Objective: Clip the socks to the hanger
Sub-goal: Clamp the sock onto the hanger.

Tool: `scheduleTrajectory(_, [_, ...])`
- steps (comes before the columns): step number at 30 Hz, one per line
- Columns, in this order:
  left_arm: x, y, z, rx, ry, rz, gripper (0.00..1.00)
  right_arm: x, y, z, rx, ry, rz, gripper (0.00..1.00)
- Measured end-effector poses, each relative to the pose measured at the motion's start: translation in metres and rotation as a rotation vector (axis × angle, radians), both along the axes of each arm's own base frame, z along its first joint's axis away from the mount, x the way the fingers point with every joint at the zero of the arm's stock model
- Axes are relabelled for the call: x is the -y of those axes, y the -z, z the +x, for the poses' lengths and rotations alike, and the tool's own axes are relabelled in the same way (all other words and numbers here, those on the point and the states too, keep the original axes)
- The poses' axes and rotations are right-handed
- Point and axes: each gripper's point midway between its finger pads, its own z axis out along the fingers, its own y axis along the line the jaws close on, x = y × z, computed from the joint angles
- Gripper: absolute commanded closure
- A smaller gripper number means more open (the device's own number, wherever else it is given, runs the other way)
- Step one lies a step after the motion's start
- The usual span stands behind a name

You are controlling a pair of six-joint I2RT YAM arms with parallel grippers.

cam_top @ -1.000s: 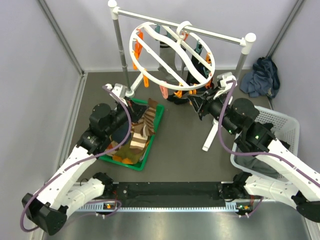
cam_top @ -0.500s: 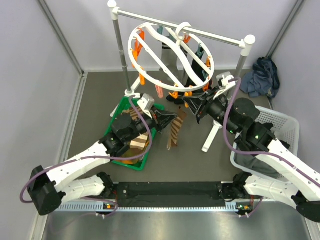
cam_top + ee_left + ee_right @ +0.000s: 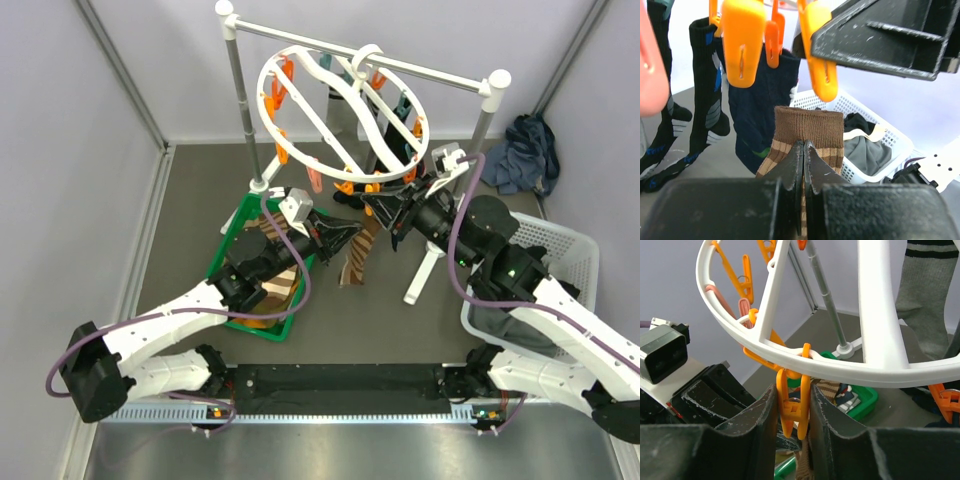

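A brown striped sock [image 3: 357, 258] hangs from my left gripper [image 3: 358, 232], which is shut on its ribbed cuff [image 3: 810, 125] just below the orange clips [image 3: 821, 75]. My right gripper [image 3: 794, 390] is shut on one orange clip [image 3: 794, 412] that hangs from the rim of the white ring hanger [image 3: 840, 367], squeezing its handles. The hanger [image 3: 262, 88] hangs from the rail by its hook. The sock's cuff sits directly under that clip, beside the right fingers [image 3: 880, 35]. Dark navy socks [image 3: 760, 100] hang clipped behind. More socks [image 3: 270, 290] lie in the green tray [image 3: 225, 250].
The rail stand [image 3: 240, 100] holds the hanger, and its white foot [image 3: 420, 275] lies on the floor under my right arm. A white lattice basket [image 3: 570, 240] stands at the right. A dark blue-grey cloth bundle [image 3: 520, 150] lies in the back right corner.
My left arm has lifted the brown striped sock out of the tray and carried it right, up under the hanger's clips. My right gripper has stayed on the orange clip.
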Motion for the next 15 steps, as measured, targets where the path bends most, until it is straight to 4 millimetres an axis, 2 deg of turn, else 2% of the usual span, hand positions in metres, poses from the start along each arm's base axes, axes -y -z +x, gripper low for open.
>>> scheduleTrajectory(15, [-0.0005, -0.0039, -0.0008, 0.016, -0.001, -0.008, 1.0, -0.0026, 0.0038, 0.0038, -0.007, 0.006, -0.007, 1.0])
